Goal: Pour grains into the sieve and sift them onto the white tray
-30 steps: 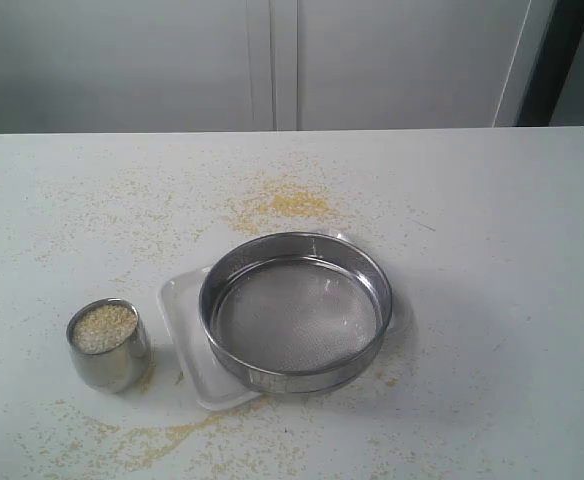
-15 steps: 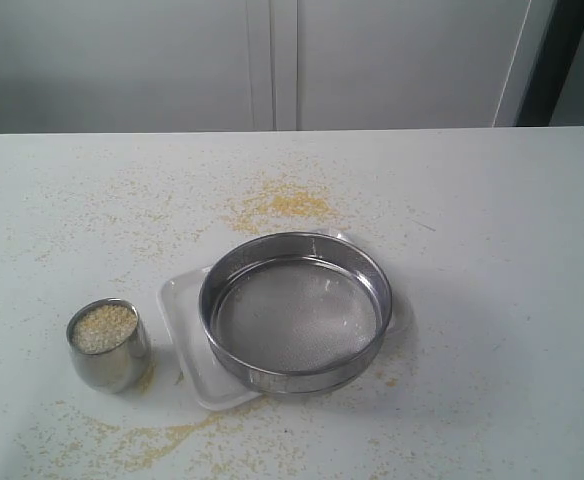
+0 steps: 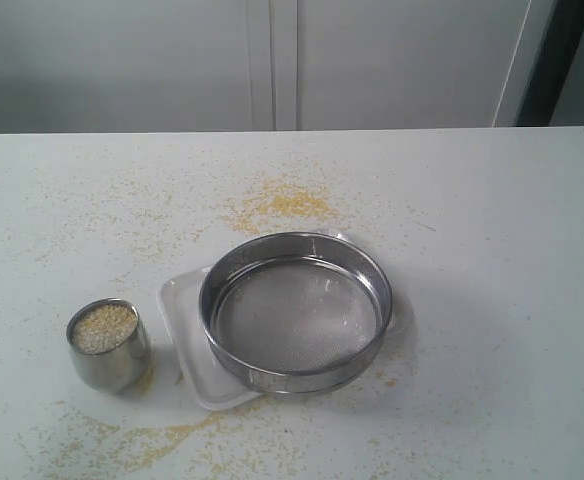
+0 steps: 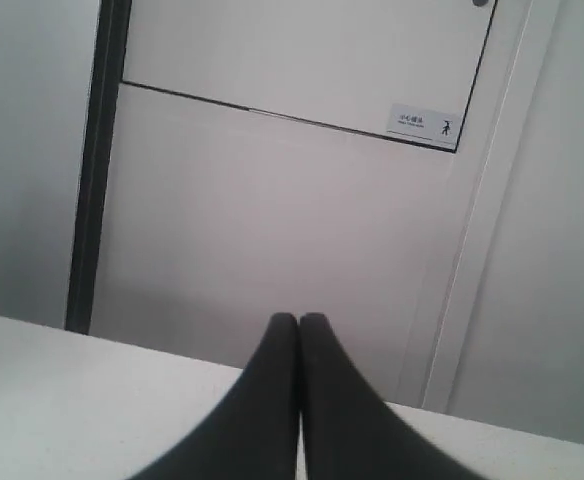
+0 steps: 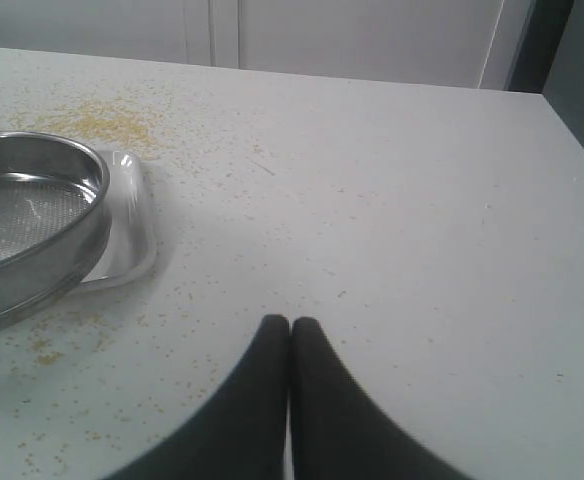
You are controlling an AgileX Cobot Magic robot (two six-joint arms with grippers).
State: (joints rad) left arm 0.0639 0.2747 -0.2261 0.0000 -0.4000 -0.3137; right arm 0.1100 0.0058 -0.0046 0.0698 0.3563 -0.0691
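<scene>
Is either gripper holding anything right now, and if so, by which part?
Nothing is held. The left gripper and right gripper are both shut and empty; the steel cup of grains and the sieve stand untouched.

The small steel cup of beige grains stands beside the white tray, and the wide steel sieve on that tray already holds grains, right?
No: the wide steel sieve is empty, its mesh bare in the exterior view. The beige grains sit in the small steel cup beside the white tray.

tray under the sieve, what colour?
White, plain. The tray shows best in the exterior view, its corner sticking out from under the sieve.
</scene>
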